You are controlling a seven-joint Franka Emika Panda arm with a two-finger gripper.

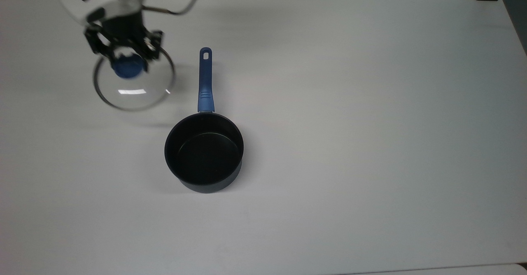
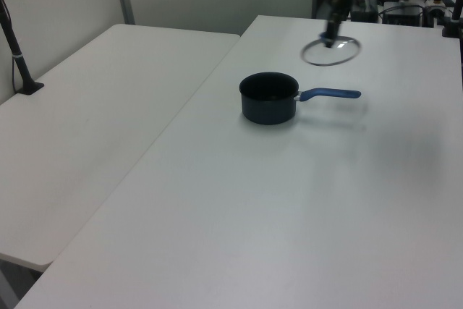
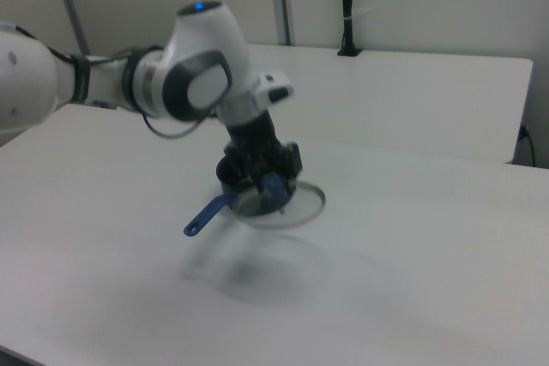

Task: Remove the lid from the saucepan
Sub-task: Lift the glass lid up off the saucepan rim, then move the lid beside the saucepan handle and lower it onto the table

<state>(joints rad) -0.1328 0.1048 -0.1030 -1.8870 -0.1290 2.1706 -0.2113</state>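
You have a broad white table under everything, with a second white table alongside it at the left view's left. On the main table the Panda arm reaches over from the right view's left.

The saucepan sits open near the middle of the top view, its black interior bare and its blue handle pointing up the top view toward the far edge. It looks stable on its flat base and needs no steadying.

The lid is already off, held in the air to the top view's left of the handle and well apart from the pot rim; in the left view it hangs above the table behind the pot. The gripper is clamped on the blue knob, fingers closed against its sides.

Treat the lid as rigid but breakable: glass with a thin metal rim, probably slick. The knob is the only sensible hold, and because it is small and central the disc can tilt or swing. Lower it flat and gently so the rim does not strike the table.
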